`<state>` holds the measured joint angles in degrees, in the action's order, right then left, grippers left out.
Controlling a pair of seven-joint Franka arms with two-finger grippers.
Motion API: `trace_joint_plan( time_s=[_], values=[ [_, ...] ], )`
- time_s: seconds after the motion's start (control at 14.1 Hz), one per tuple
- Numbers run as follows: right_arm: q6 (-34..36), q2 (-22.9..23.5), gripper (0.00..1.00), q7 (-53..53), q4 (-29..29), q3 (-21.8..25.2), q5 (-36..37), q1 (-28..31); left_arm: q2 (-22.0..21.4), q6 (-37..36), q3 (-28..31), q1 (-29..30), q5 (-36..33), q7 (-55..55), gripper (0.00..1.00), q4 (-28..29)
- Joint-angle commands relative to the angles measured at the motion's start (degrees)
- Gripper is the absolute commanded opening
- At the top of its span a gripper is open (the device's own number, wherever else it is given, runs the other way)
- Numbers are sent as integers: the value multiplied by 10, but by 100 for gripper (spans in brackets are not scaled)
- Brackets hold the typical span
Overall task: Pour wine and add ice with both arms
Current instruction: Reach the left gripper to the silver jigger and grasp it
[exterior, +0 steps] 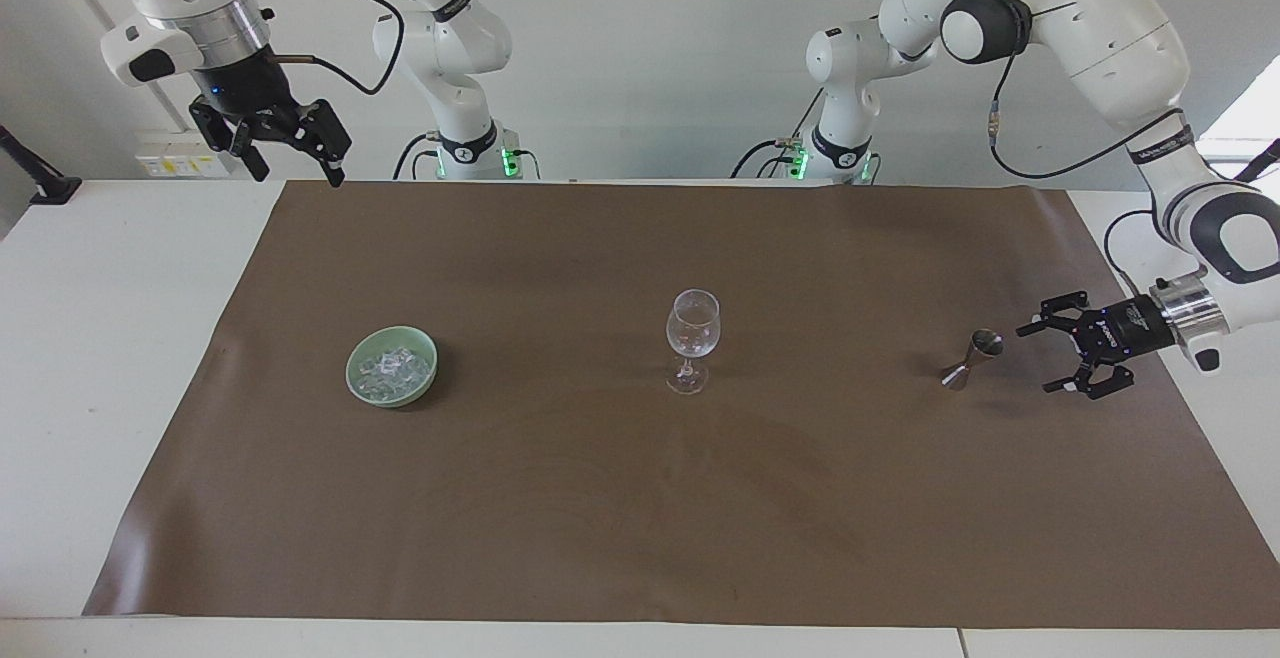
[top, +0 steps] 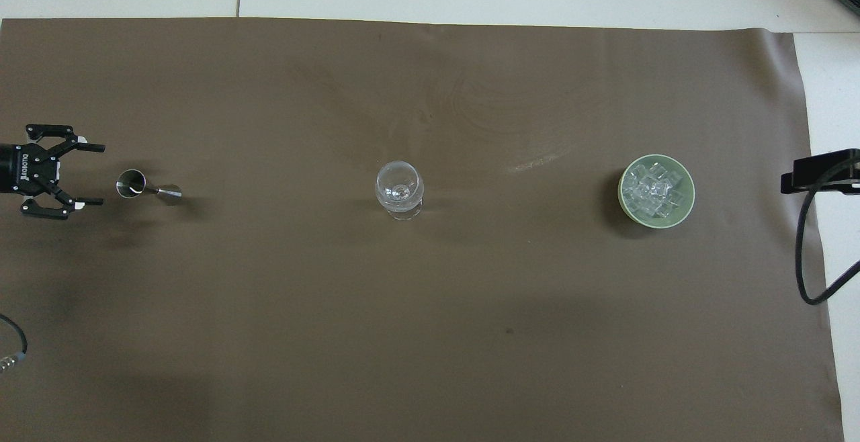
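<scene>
On the brown mat [exterior: 640,498], the left gripper [exterior: 1052,358] gapes just beside the jigger [exterior: 972,359], unheld. A misaligned approach could topple that narrow-waisted jigger toward the wine glass [exterior: 692,338]. The right gripper [exterior: 290,153], jaws spread and empty, waits well apart.

Open mat [exterior: 640,498] lies between jigger [exterior: 972,359], glass [exterior: 692,338], bowl [exterior: 392,366].

A plain dull brown mat [exterior: 600,498] covers the white table [exterior: 100,338]. The bowl [exterior: 354,379] is pale green, the ice [exterior: 392,369] in it clear and glassy. The stemmed glass [exterior: 692,338] is colourless. Just beside the left gripper's black fingers [exterior: 1030,327], the jigger [exterior: 971,359] is shiny silver.
</scene>
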<state>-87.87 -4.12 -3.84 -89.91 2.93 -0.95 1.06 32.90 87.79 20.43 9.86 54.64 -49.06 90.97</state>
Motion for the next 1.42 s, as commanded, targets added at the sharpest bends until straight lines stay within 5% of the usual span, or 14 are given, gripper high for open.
trace_joint_plan(
  time_s=[0.0, 0.43, 1.35],
  values=[
    [4, -12, 100, 12, -10, -2, -5, 3, -46, 35, 1, -4, 34, -3, 100, 95],
    [4, -12, 100, 12, -10, -2, -5, 3, -91, 74, 0, -9, 106, 105, 100, 226],
    [4, -12, 100, 12, -10, -2, -5, 3, -104, 118, -3, -26, 230, 130, 100, 299]
  ],
)
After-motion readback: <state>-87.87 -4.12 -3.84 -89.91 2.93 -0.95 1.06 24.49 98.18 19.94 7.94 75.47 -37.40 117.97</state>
